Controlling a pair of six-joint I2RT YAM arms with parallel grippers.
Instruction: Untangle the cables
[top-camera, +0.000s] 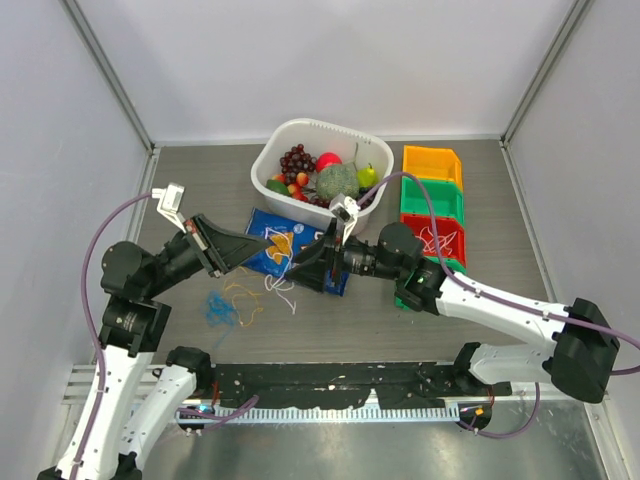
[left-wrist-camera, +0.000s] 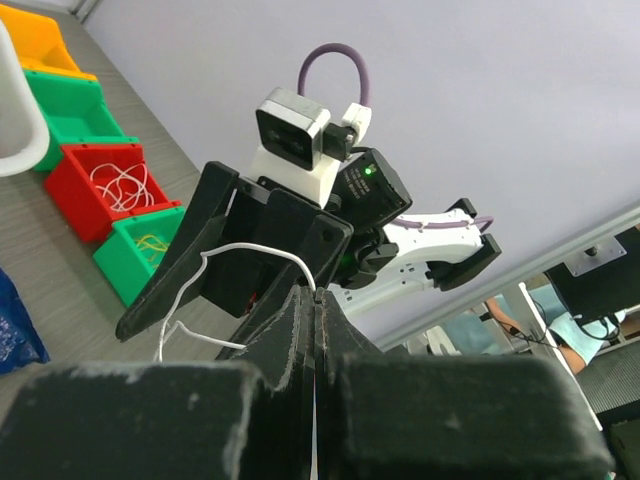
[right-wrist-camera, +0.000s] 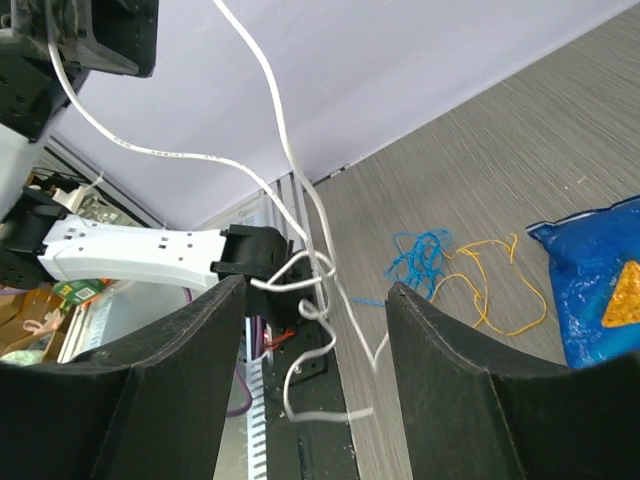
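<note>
**One strand aloft**

The left end effector (left-wrist-camera: 314, 300) is pinching the white cable (right-wrist-camera: 290, 150) – the right end effector (right-wrist-camera: 315, 290) is gaping wide around its dangling loops. The blue cable (right-wrist-camera: 420, 260) and yellow cable (right-wrist-camera: 500, 290) are lying side by side on the counter (right-wrist-camera: 520, 130).

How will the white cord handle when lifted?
Probably floppy: the white cord sags in loose curves from the shut left tool. Likely light, being thread-thin. May snag: it loops on itself between the fingers of the open right tool.
</note>
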